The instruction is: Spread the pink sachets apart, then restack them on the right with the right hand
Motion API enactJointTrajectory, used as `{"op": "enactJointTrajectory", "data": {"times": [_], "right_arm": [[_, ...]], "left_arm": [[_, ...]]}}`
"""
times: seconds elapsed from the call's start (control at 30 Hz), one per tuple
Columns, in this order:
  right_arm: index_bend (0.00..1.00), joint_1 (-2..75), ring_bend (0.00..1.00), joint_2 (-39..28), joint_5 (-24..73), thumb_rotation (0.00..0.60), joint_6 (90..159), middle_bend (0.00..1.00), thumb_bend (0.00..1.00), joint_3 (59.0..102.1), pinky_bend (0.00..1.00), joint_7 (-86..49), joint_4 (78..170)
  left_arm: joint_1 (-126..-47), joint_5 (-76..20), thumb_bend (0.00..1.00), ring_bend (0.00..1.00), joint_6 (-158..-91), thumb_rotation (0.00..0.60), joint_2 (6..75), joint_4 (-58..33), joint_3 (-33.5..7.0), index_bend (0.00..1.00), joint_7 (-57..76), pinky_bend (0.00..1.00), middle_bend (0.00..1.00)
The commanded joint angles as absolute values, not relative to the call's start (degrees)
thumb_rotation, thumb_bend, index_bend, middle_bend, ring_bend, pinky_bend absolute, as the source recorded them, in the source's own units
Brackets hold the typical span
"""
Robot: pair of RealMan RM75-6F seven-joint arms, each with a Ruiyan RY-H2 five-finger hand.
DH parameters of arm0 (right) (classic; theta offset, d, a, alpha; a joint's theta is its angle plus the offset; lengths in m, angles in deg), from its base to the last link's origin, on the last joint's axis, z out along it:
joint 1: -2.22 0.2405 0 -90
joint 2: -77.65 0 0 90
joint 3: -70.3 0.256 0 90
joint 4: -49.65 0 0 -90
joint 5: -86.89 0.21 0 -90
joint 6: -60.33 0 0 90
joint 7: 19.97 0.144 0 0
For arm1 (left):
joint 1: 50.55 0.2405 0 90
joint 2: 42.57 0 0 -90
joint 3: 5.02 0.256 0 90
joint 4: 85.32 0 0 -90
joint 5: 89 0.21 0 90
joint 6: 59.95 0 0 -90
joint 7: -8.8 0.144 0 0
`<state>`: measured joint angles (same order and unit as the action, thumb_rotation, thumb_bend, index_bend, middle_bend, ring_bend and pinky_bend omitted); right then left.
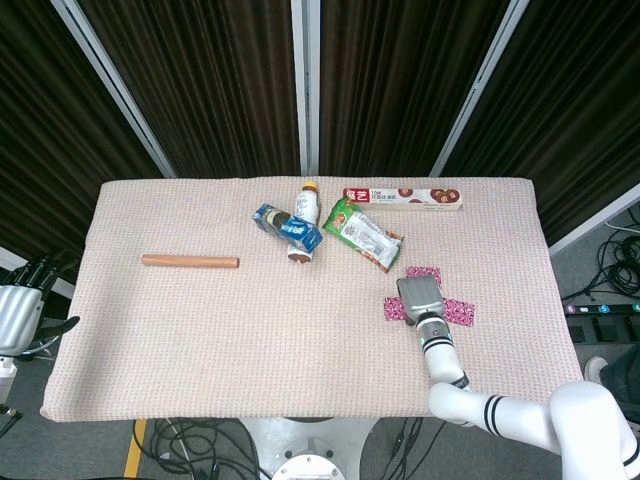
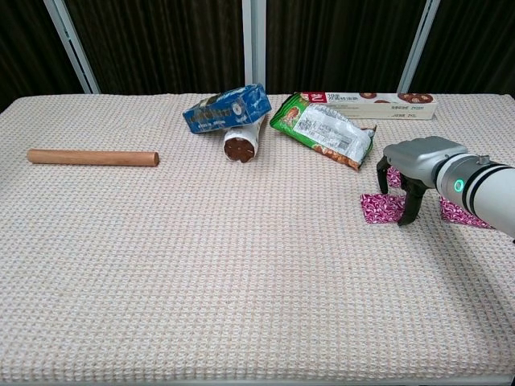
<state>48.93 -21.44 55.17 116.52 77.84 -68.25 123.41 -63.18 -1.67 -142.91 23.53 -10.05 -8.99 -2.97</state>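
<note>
Your right hand arches, fingers spread and holding nothing, over three pink sachets already fanned apart at the table's right, fingertips poised to gather them; your left hand idles off-table, seemingly empty.

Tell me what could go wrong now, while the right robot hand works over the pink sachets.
1. The right robot hand covers the middle of the three spread pink sachets, so its dark fingertips may drag one instead of lifting it.
2. The green snack packet lies close behind; a sweep could push it.
3. The thin sachets lie flat on the textured cloth and may be hard to pinch.
</note>
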Motion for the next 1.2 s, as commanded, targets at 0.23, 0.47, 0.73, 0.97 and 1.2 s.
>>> {"op": "enactJointTrajectory", "data": {"times": [0.23, 0.47, 0.73, 0.97, 1.2], "right_arm": [[0.5, 47.99, 1.0, -17.48, 54.45, 0.6, 120.78, 1.0, 0.0, 79.26, 0.96, -67.71, 129.66], [0.5, 45.49, 1.0, -12.62, 52.29, 0.6, 127.31, 1.0, 0.0, 79.54, 0.96, -66.98, 135.27], [0.5, 39.33, 1.0, -7.98, 50.08, 0.6, 134.25, 1.0, 0.0, 78.06, 0.96, -63.07, 138.82], [0.5, 35.29, 1.0, -8.03, 49.36, 0.6, 136.38, 1.0, 0.0, 77.3, 0.96, -60.15, 138.67], [0.5, 33.68, 1.0, -9.23, 49.62, 0.6, 135.64, 1.0, 0.0, 77.71, 0.96, -59.49, 136.57]], "left_arm": [[-63.32, -1.61, 0.09, 0.19, -142.86, 0.6, 23.49, -10.0, -9.08, 0.25, -3.13, 0.29, 0.22], [-63.44, -1.27, 0.09, 0.19, -142.7, 0.6, 23.42, -9.76, -8.88, 0.25, -3.37, 0.29, 0.22], [-63.84, -0.7, 0.09, 0.19, -142.06, 0.6, 23.6, -10.02, -8.48, 0.25, -3.91, 0.29, 0.22], [-63.71, -0.3, 0.09, 0.19, -142.15, 0.6, 23.56, -10.0, -8.04, 0.25, -4.05, 0.29, 0.22], [-63.69, -0.16, 0.09, 0.19, -142.27, 0.6, 23.56, -9.9, -7.95, 0.25, -4.05, 0.29, 0.22]]}}
